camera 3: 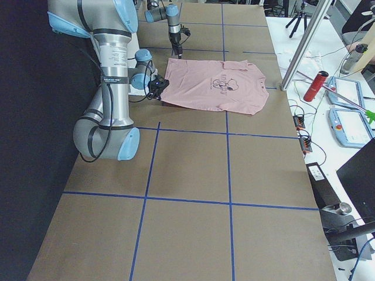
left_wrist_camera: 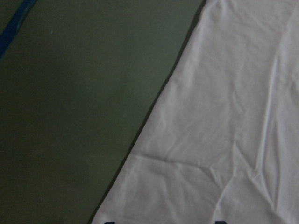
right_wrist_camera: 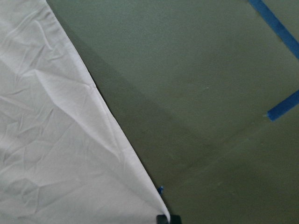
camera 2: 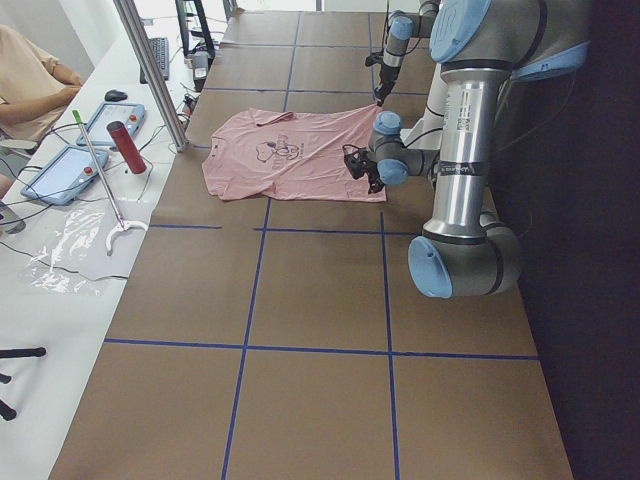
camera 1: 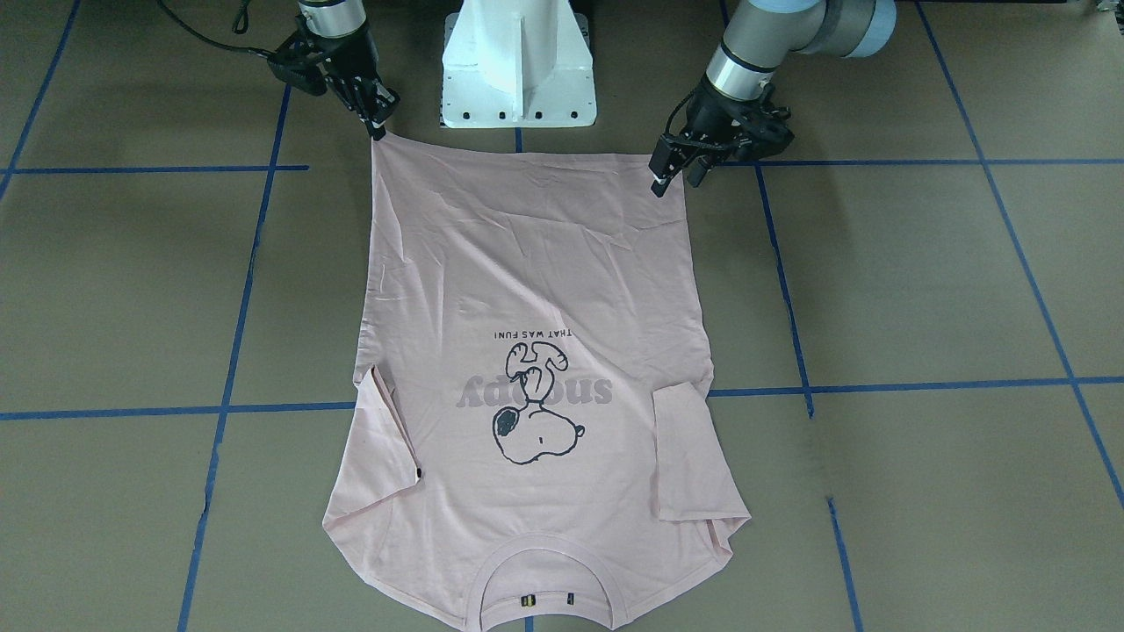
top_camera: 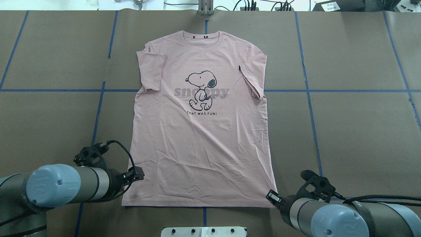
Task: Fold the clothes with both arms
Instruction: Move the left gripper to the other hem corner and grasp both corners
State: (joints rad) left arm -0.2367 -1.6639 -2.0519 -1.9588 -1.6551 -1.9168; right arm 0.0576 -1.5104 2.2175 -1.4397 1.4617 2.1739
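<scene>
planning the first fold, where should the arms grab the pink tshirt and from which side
Take the T-shirt by its hem, at both corners, one per gripper, from the robot's side. It lies flat, print up, collar far from the robot, so the straight hem is the nearest free edge. The right gripper and left gripper sit by those corners.

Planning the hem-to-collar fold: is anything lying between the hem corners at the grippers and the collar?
Nothing visible does. The T-shirt lies flat, print up, sleeves folded inward, with nothing resting on it. The left gripper and right gripper sit at its hem corners, and the path to the collar is open.
</scene>
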